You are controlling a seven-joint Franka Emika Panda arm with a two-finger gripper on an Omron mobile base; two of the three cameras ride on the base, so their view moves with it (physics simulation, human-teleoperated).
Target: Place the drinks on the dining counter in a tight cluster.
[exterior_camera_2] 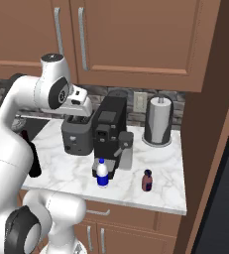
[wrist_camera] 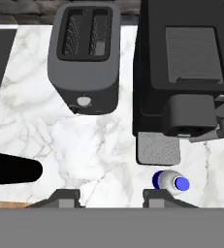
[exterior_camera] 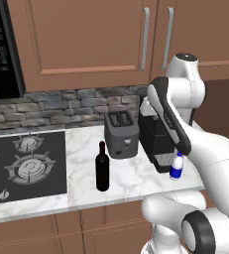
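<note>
three bottles (exterior_camera_2: 102, 173) stand along the marble counter's (exterior_camera_2: 155, 166) front edge; gripper (wrist_camera: 108, 196) fingers apart, empty.

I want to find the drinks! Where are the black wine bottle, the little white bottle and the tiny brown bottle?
black wine bottle (exterior_camera: 102, 172), left base view, on its body.
little white bottle (exterior_camera_2: 102, 175), right base view, on its blue label.
tiny brown bottle (exterior_camera_2: 146, 181), right base view, on its body.

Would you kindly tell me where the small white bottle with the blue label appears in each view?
Left base view: small white bottle at right-centre, beside the robot's arm.
Right base view: bottle at centre, near the counter's front edge.
Hand view: bottle at lower right, seen from above.
Shared landmark: the black coffee machine right behind it.
</note>
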